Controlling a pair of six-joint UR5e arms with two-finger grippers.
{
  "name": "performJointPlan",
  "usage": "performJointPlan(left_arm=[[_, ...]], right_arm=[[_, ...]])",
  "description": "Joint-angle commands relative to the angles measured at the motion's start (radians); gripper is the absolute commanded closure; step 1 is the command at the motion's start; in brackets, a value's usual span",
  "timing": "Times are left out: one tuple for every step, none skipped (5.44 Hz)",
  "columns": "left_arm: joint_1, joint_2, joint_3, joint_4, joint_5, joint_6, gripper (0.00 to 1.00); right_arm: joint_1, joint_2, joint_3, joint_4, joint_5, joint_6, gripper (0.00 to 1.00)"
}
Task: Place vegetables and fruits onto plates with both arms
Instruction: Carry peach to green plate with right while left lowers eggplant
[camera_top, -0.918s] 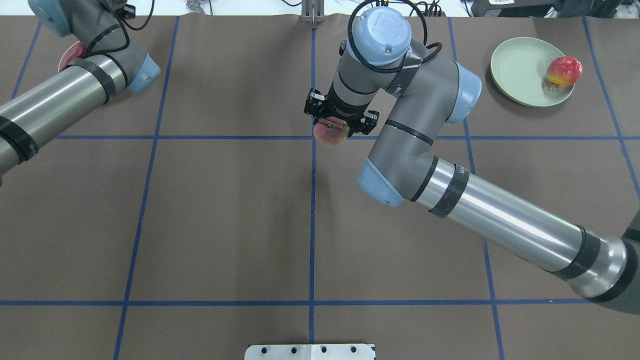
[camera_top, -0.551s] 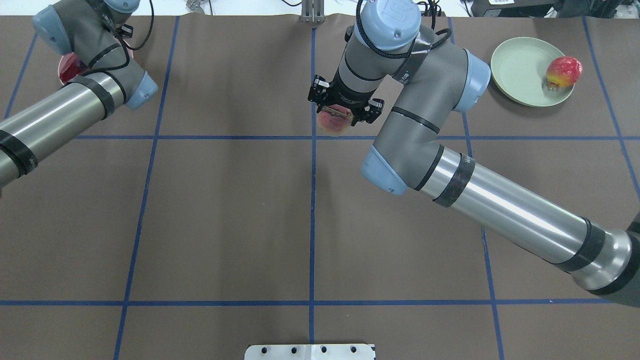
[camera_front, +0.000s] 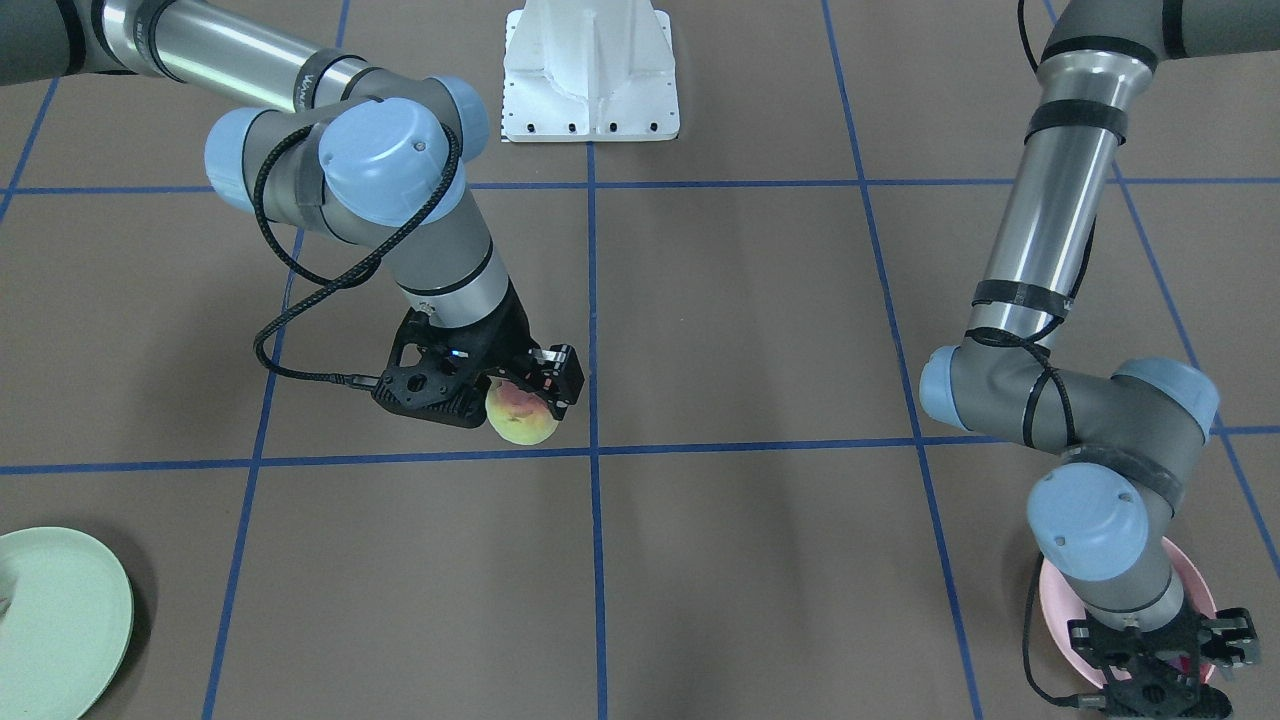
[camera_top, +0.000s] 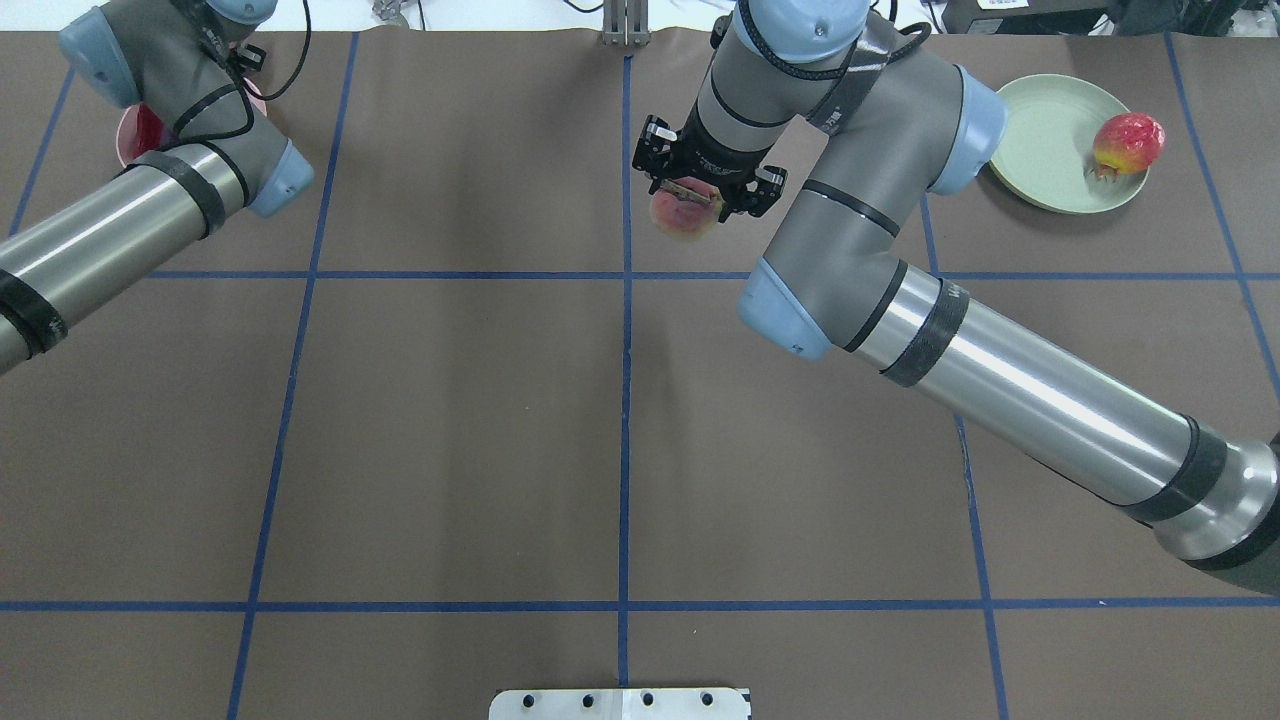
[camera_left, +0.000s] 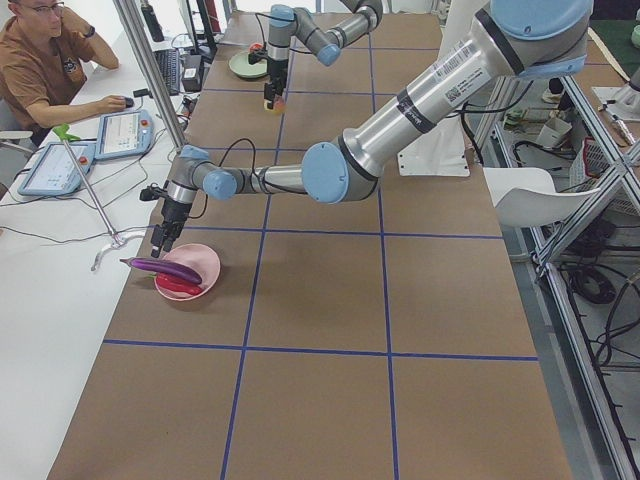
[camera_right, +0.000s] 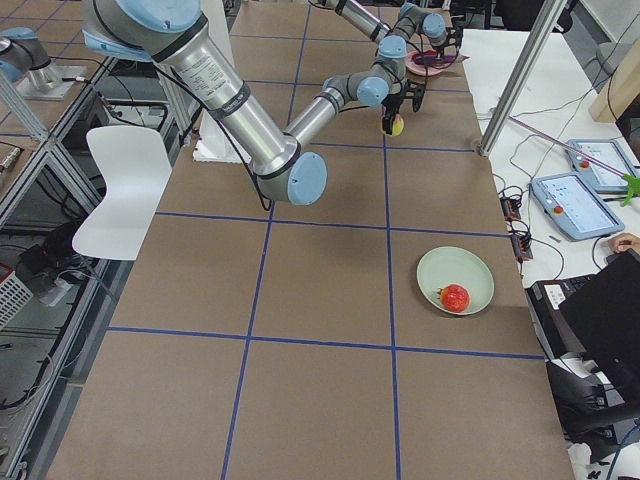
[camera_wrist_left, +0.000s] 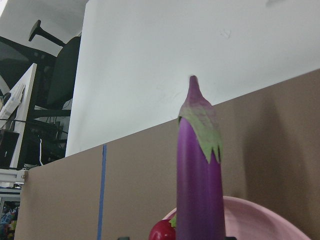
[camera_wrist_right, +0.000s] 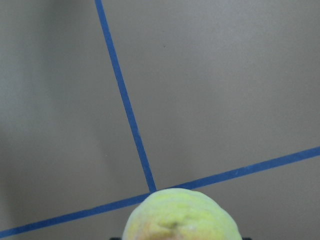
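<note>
My right gripper (camera_top: 695, 198) is shut on the yellow-green peach (camera_top: 683, 214) and holds it above the table near the far centre line; it also shows in the front view (camera_front: 521, 421). The red-orange fruit (camera_top: 1128, 143) sits on the right rim of the mint green plate (camera_top: 1040, 130). My left gripper (camera_left: 157, 248) is down over the pink plate (camera_left: 208, 280), opening to let go of the purple eggplant (camera_left: 168, 269), which lies across the plate on the red chili (camera_left: 182, 288). The left wrist view shows the eggplant (camera_wrist_left: 199, 175), the chili (camera_wrist_left: 162, 231) and the plate (camera_wrist_left: 260, 215). The left fingers are hidden.
The white base block (camera_front: 590, 75) stands at the robot's side of the table. An operator (camera_left: 45, 60) sits with tablets (camera_left: 125, 135) just beyond the table's far edge near the pink plate. Blue tape lines grid the brown table (camera_top: 450, 430).
My right gripper has carried the peach away from the robot and a little to the right. My left wrist has shifted slightly over the pink plate and is still moving.
</note>
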Motion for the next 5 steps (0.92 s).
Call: performJointPlan(left_arm=[[-0.023,0.001,-0.073,0.051,-0.003,0.074,0.00],[-0.030,0.001,-0.134,0.117,-0.049,0.075,0.00],[-0.045,0.003,-0.208,0.173,-0.140,0.075,0.00],[-0.053,0.003,-0.275,0.244,-0.147,0.075,0.00],[-0.065,0.003,-0.364,0.320,-0.235,0.073,0.00]], right_arm=[[0.066,-0.012,-0.008,-0.033,-0.018,-0.090,1.00],[0.143,-0.032,-0.011,-0.122,-0.047,-0.293,1.00],[0.238,-0.082,-0.022,-0.149,-0.053,-0.521,1.00],[0.301,-0.094,-0.114,-0.132,-0.071,-0.680,1.00],[0.314,-0.094,-0.273,0.050,-0.182,-0.710,1.00]])
